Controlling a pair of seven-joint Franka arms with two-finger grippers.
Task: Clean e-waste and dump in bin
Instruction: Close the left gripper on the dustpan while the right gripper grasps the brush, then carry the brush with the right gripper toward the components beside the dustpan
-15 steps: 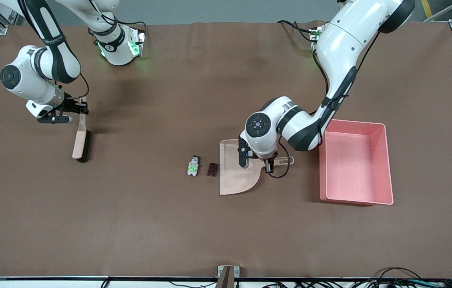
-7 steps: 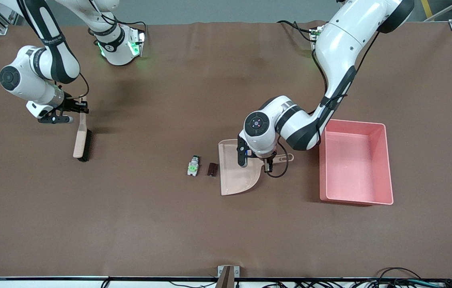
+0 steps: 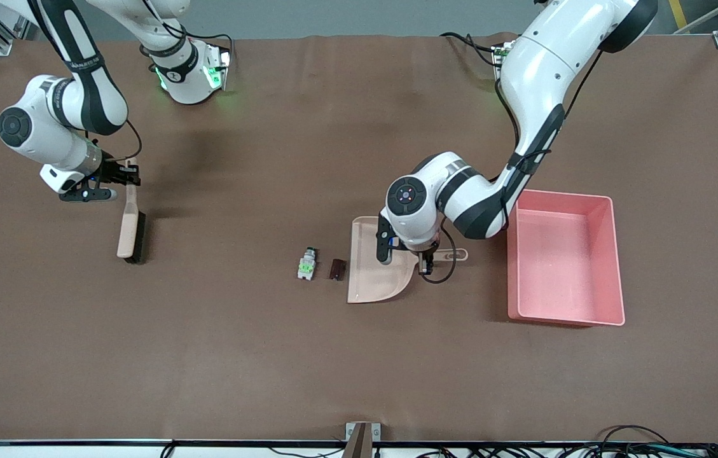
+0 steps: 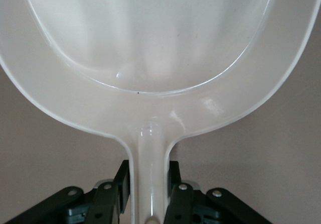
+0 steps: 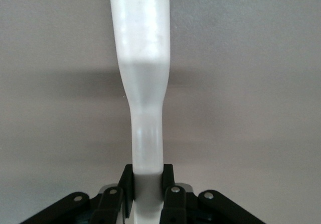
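The e-waste lies mid-table: a white-and-green component [image 3: 306, 264] and a small dark block [image 3: 336, 268] beside it. The beige dustpan [image 3: 371, 267] has its open edge just beside the dark block. My left gripper [image 3: 425, 259] is shut on the dustpan's handle; in the left wrist view the pan [image 4: 150, 58] is empty above the gripper [image 4: 149, 194]. My right gripper [image 3: 123, 175] is shut on the handle of a beige brush [image 3: 130, 229] with dark bristles, toward the right arm's end. The right wrist view shows that handle [image 5: 143, 58] in the gripper [image 5: 148, 184]. The pink bin [image 3: 616, 254] is empty.
The bin stands toward the left arm's end, just past the dustpan handle. The brown table cover [image 3: 359, 362] is bare nearer the front camera. A small metal bracket [image 3: 362, 432] sits at the table's front edge.
The left gripper has shifted the dustpan slightly away from the front camera. The right gripper has moved the brush slightly toward the front camera. The e-waste has not moved.
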